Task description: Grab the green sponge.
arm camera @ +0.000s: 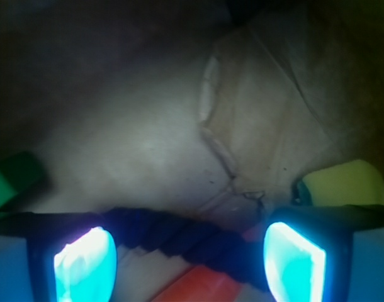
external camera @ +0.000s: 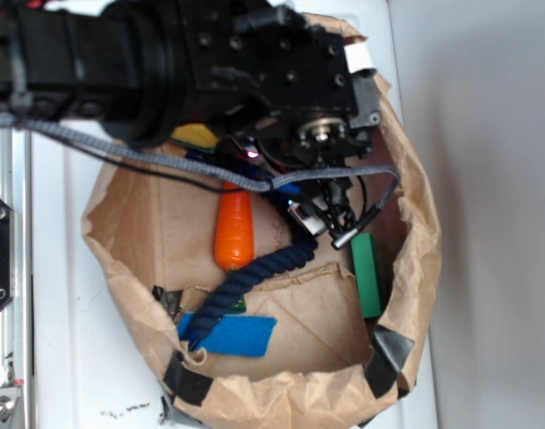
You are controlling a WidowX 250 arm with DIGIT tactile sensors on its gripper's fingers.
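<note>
Inside a low brown paper bin (external camera: 415, 223) on a white table (external camera: 58, 357). Gripper (arm camera: 186, 264) spread wide, holding nothing, glowing pads (arm camera: 85, 264) far apart over the paper floor. Green sponge (arm camera: 346, 182) just beside the right-hand pad in the wrist view, yellow foam showing, untouched; seen from outside as a yellow-and-green corner (external camera: 194, 136) poking out under the arm. Dark blue rope (external camera: 246, 277) and orange carrot (external camera: 234, 231) between the pads below. Green block (external camera: 368, 275) by the bin wall; blue pad (external camera: 232, 334) near the front.
</note>
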